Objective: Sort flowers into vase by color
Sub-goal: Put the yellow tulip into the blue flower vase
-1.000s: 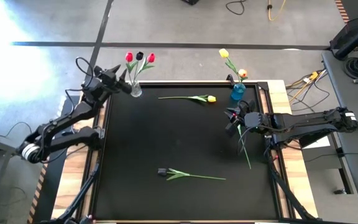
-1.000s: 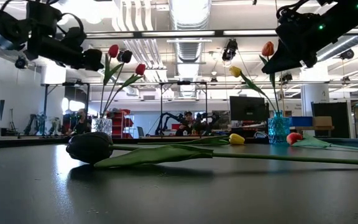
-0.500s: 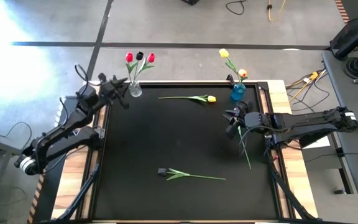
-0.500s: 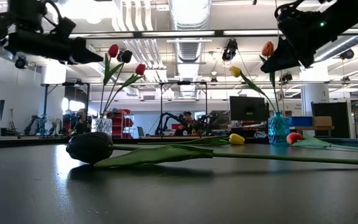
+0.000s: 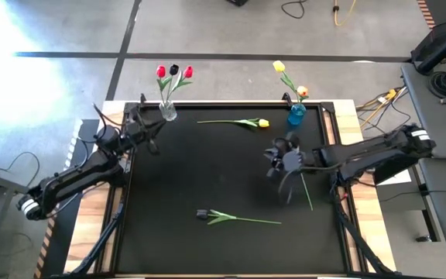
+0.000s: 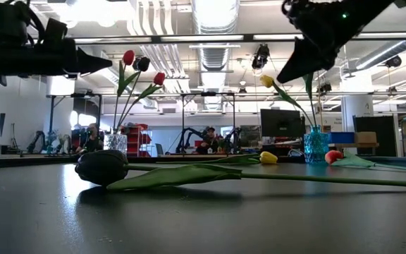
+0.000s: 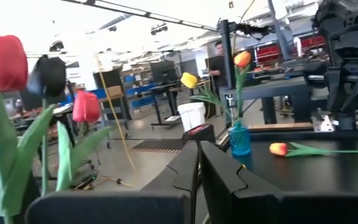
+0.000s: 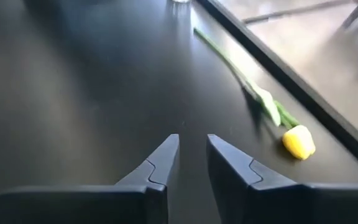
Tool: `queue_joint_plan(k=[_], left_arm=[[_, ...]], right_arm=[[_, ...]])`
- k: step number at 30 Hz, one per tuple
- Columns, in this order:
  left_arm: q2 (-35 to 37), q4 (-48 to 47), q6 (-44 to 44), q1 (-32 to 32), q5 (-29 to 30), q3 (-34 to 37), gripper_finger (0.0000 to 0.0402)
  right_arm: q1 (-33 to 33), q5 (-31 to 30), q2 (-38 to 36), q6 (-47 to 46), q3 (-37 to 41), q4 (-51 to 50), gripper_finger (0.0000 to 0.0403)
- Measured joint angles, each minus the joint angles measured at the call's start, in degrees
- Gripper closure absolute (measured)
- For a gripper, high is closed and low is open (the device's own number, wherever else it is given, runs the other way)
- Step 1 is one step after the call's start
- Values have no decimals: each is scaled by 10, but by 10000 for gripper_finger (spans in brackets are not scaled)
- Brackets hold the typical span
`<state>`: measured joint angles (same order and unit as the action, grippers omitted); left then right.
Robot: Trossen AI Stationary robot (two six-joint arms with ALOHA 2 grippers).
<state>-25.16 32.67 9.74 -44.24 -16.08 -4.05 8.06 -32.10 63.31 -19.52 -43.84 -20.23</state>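
You've got the black table (image 5: pixel 169 178) with three flowers lying loose, and neither arm has one.

**Risks**
- The right gripper (image 5: pixel 279 159) hangs over the table toward 3 o'clock. Its fingers (image 8: pixel 160 163) are a narrow slit apart with nothing between them.
- The long stem (image 5: pixel 307 192) lies just beside it. Come down at that spacing and you'll likely push the stem, not straddle it, so I'd spread wider first.
- The blue vase (image 5: pixel 296 115) at 1 o'clock stands near that arm. A loose swing could tip it, along with its yellow and orange blooms.
- The left gripper (image 5: pixel 149 130) is near the clear vase (image 5: pixel 168 113) at 11 o'clock, fingers (image 7: pixel 188 163) pressed together and empty. A careless move there could clip the red and black heads.
- The yellow tulip (image 5: pixel 242 122) at 12 o'clock and the dark tulip (image 5: pixel 238 220) at 6 o'clock lie flat, so a shallow pinch may slip off such thin stems.

**Hard to see**
- From above, the right gripper covers the head end of that stem.
- The low view shows a red head (image 6: pixel 333 156) by the blue vase. It's probably that stem's, but I can't confirm it.
- The orange bloom is blocked in the low view.
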Motion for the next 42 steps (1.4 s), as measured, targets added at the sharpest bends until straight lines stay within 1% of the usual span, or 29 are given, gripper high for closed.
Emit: queue_joint_plan(k=[3,6,10,12,15,20,21,25,26,28,31,34,37,40,42], left_arm=[[-1,-1,1,6,-15,1,400],[-3,0,-10,7,-32,4,400],[-3,11,-34,7,-30,15,400],[-3,18,-36,7,-30,20,401],[-3,18,-35,7,-30,21,401],[-3,18,-36,7,-30,21,401],[-4,18,-36,7,-30,21,401],[-4,17,-40,7,-30,21,401],[-4,17,-43,7,-31,21,401],[-6,17,-48,7,-50,21,401],[-17,0,-60,7,-94,10,401],[-42,-49,-73,11,-118,-27,401],[-84,-86,-71,29,-120,-60,402],[-142,-89,-57,56,-120,-87,402],[-187,-87,-54,74,-120,-111,402]], right_arm=[[6,-3,48,-43,-46,-38,300],[-4,0,102,-93,-91,-43,271],[-36,36,185,-130,-175,-54,235],[-49,41,230,-113,-229,-78,221],[-70,43,295,-69,-319,-142,206],[-109,41,380,6,-460,-245,203],[-116,43,393,25,-481,-255,205],[-140,90,421,75,-542,-280,217],[-142,92,425,85,-554,-287,220],[-145,93,427,103,-572,-311,227],[-133,91,409,112,-574,-337,241],[-105,58,371,106,-539,-345,274],[-80,27,329,77,-465,-325,324],[-62,16,281,55,-366,-260,374],[-51,17,245,52,-298,-200,387]])
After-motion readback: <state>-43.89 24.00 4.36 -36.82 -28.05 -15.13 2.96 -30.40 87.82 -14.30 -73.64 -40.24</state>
